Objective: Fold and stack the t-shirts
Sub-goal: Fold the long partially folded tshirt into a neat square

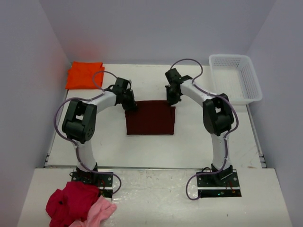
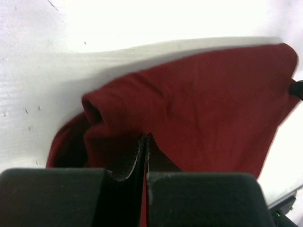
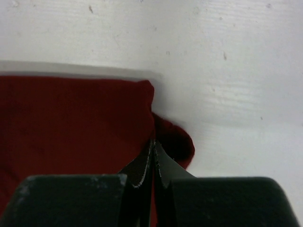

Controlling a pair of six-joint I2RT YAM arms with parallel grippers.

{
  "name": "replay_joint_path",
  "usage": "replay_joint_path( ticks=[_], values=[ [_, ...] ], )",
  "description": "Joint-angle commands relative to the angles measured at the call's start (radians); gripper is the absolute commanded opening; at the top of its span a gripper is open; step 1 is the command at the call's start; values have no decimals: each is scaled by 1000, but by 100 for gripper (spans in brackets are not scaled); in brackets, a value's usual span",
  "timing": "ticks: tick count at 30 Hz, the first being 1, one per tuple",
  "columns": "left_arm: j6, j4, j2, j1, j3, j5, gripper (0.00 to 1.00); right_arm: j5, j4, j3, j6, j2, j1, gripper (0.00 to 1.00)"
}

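Top view: even, diffuse white light, sharp throughout, with only faint soft shadows on the surface [image 1: 189,142] around the maroon t-shirt [image 1: 150,118] and an orange tint on the wall [image 1: 83,51] behind and left of it. Left wrist view: surface beyond the shirt overexposed to near white, grey shadow band along its far edge, left tool [image 2: 146,138] dark and blurred in front. Right wrist view: like shadow band beyond the shirt, right tool [image 3: 152,144] dark and soft-focused in front.
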Motion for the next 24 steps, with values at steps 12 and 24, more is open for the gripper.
replay_joint_path(
  ticks=[12,24],
  values=[
    [48,61,-162,-20,-107,80,0,-184,186,-334,36,-398,16,0],
    [51,-50,-133,-19,-122,-110,0,-181,244,-460,103,-311,26,0]
  ],
)
